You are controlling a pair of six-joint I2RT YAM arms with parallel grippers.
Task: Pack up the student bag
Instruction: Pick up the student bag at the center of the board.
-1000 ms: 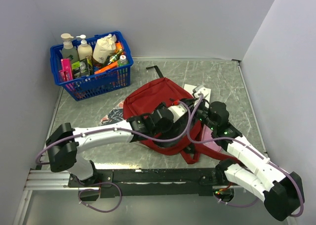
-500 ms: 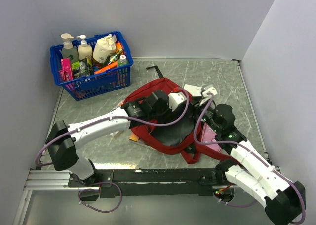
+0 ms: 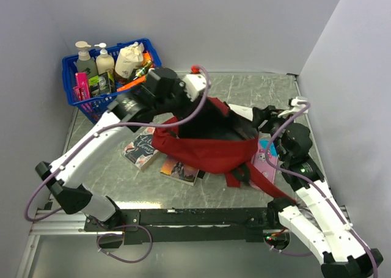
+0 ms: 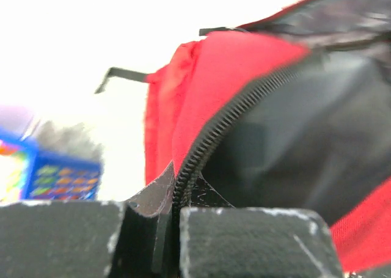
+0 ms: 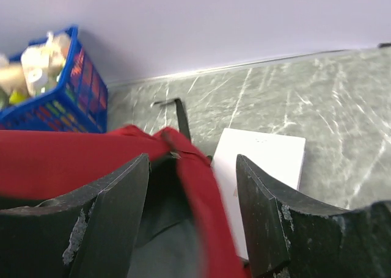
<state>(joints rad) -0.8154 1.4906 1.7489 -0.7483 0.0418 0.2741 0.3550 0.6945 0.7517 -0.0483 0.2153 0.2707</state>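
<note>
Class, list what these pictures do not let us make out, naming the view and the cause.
- Student bag contents: top view, interior too dark.
- Pink item: top view, partly under the bag's strap.
- Basket labels: too small in the top view, blurred in the left wrist view.
- White box: right wrist view, near edge hidden by the right gripper.

The top external camera is looking down from above and behind the arm bases, taking in the whole surface, the blue basket and the student bag. The left wrist camera is sitting very close behind the left pincer, facing along the bag's zipper, with what is probably the basket blurring at lower left. The right wrist camera is looking out past the right pincer toward the back wall, sharing the bag's rim, the basket and a white sheet with the overhead view.
</note>
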